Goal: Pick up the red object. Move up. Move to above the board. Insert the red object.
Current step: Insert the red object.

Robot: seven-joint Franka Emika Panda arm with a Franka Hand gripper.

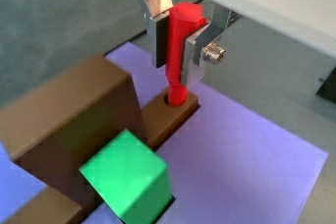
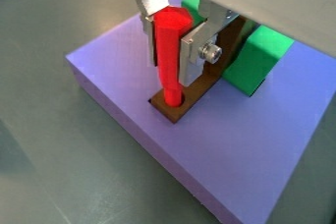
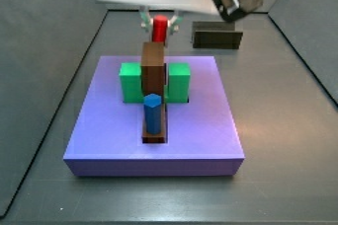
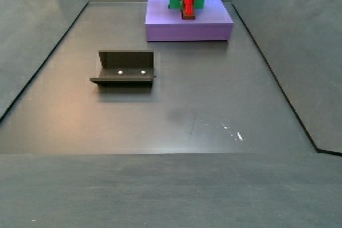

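The red object (image 1: 183, 41) is a slim red peg, upright between my gripper's (image 1: 178, 71) silver fingers, which are shut on its upper half. Its lower tip sits in the hole at the end of the long brown slotted bar (image 1: 79, 120) on the purple board (image 1: 250, 140). The green block (image 1: 128, 174) stands beside the bar. The other wrist view shows the same grip (image 2: 174, 69), with the peg (image 2: 168, 46) entering the bar end (image 2: 182, 102). In a side view the gripper (image 3: 158, 27) is over the board's far end (image 3: 199, 120), and a blue peg (image 3: 153, 111) stands in the bar.
The dark fixture (image 4: 124, 69) stands on the grey floor away from the board (image 4: 214, 27); it also shows in a side view (image 3: 218, 37). Grey walls enclose the floor on all sides.
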